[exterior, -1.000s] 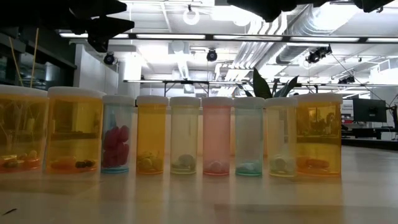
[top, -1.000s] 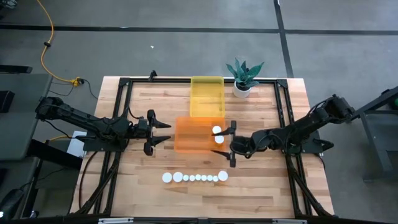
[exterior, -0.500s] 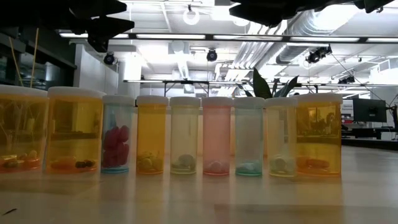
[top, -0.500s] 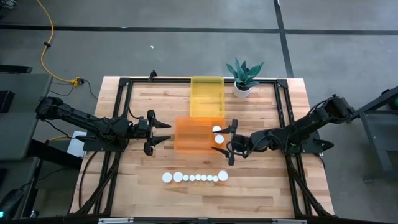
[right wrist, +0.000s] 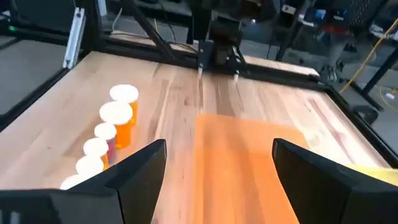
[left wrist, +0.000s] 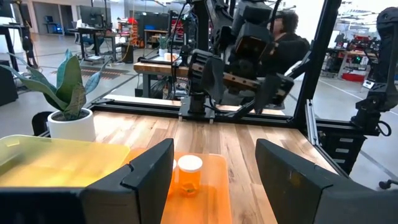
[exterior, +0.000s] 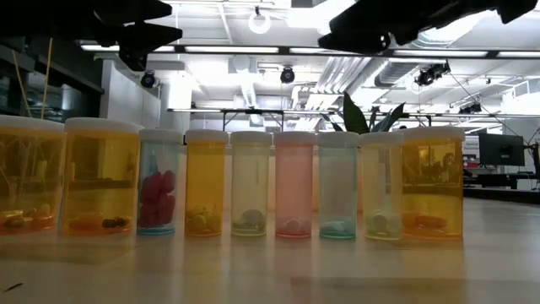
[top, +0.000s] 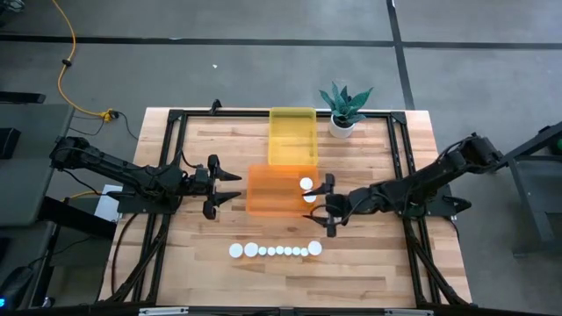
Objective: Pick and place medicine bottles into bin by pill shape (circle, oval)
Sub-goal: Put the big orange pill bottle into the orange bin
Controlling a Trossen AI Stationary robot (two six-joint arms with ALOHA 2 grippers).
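White caps mark a row of 9 bottles [top: 276, 250] near the front edge of the wooden table [top: 202, 263]; from table height the row reads as amber, blue-tinted, pink and clear bottles [exterior: 250, 194] standing upright, side by side, each with pills at the bottom.

Just behind the row's right end, the right gripper [top: 328, 204] hangs at the right edge of the orange bin [top: 274, 195], its fingers spread apart and holding nothing, as its own wrist camera shows with the orange bin [right wrist: 245, 168] visible between them. Inside that bin, at its right end, sit 2 white-capped bottles [top: 307, 190]; the left wrist camera shows a bottle [left wrist: 189, 174] there, standing upright, amber-bodied.

To the left of the orange bin, and apart from it, the left gripper [top: 220, 187] waits with its fingers likewise spread and empty.

Behind the orange bin and touching its far side, or nearly so, stands the yellow bin [top: 291, 133]. Farther back, to the right of it, a potted plant [top: 344, 109] sits near the table's far edge.
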